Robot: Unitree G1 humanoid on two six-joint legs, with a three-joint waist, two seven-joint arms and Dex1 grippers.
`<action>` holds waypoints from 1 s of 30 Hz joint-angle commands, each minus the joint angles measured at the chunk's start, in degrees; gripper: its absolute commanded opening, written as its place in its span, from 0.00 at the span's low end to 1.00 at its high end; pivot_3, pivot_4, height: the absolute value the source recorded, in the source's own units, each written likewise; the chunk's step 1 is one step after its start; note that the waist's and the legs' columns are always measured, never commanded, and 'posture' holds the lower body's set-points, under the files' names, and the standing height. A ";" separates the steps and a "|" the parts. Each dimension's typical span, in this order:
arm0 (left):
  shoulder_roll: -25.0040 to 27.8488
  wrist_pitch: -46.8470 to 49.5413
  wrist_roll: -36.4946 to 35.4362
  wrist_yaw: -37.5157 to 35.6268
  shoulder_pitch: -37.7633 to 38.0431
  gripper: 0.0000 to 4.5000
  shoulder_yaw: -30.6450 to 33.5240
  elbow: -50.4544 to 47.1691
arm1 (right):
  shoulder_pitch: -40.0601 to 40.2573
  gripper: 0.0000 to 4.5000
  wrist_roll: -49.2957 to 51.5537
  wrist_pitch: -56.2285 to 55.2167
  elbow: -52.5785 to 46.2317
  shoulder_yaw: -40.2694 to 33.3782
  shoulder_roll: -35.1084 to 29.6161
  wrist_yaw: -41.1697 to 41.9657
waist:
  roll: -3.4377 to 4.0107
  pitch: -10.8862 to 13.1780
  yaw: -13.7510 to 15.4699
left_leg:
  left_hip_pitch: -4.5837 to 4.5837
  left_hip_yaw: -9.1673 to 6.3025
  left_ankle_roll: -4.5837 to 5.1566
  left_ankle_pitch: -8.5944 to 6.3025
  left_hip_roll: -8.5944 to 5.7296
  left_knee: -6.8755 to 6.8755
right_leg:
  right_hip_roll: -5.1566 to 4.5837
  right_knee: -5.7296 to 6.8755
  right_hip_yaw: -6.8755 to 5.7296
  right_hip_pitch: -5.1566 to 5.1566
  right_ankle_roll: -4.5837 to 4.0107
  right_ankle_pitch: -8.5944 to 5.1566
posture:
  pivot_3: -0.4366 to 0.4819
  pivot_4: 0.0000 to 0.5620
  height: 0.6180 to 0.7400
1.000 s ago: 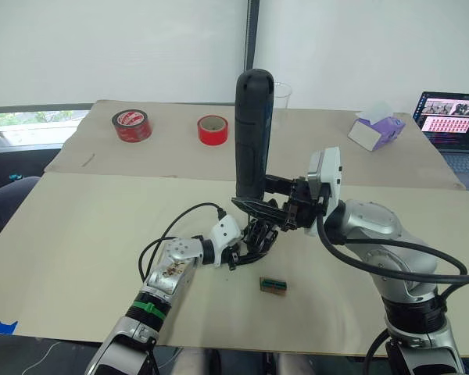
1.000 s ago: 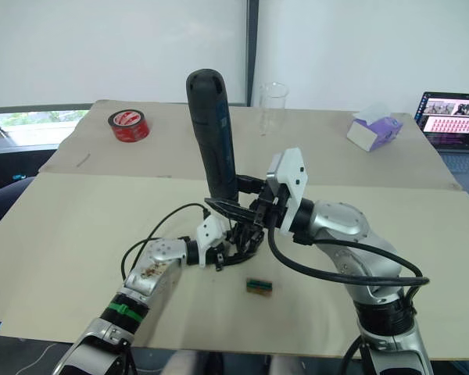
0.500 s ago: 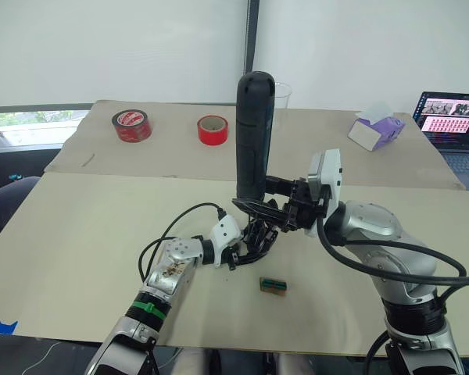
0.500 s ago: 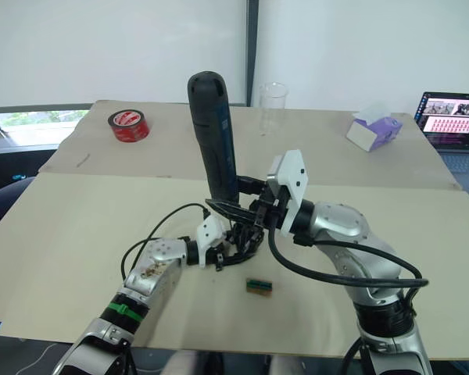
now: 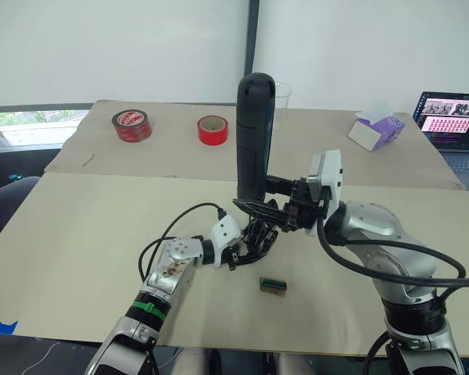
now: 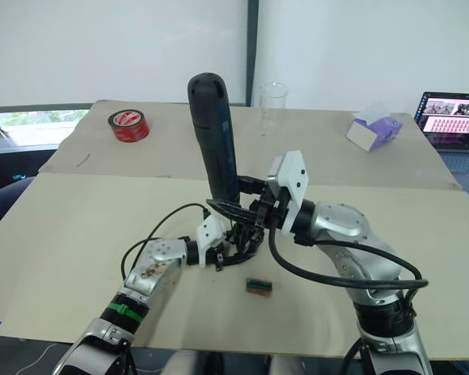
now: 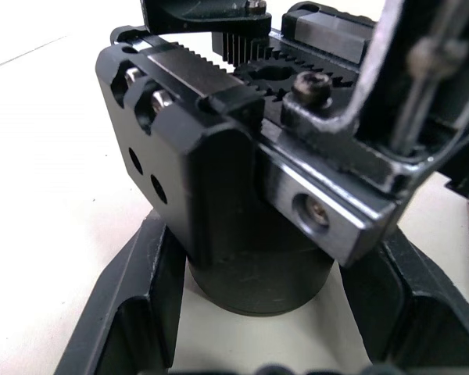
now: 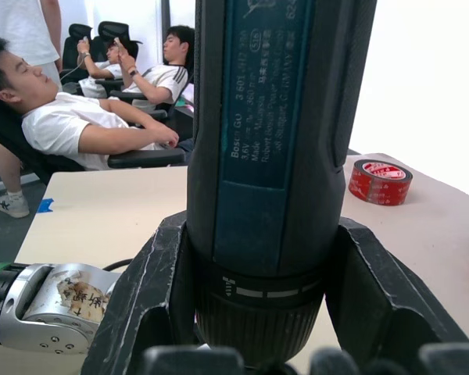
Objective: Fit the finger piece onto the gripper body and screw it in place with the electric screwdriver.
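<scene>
While the left hand (image 5: pixel 236 251) pinches the gripper body (image 7: pixel 242 195), the right hand (image 5: pixel 275 212) clamps the upright electric screwdriver (image 5: pixel 252 137) directly at 12 o'clock over it.

Beige table (image 5: pixel 78 234) holding two red tape rolls (image 5: pixel 131 125), a clear cup (image 6: pixel 273 108), tissue box (image 5: pixel 375 131), laptop (image 5: pixel 452 125) beyond it, and a small green-brown block (image 5: pixel 273 286).

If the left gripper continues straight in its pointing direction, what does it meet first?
Nothing new, probably: the left gripper is already shut on the gripper body, with the electric screwdriver directly above it.
</scene>
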 commanded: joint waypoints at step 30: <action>0.21 2.21 0.23 -1.97 1.77 0.51 -2.06 2.31 | 6.88 0.42 -4.06 -5.77 2.78 1.64 0.62 0.09 | 0.15 -0.12 -0.11 | 0.11 -0.01 0.00 -0.02 0.02 -0.02 | -0.02 -0.01 0.01 0.08 0.08 -0.06 | 0.48 0.27 1.00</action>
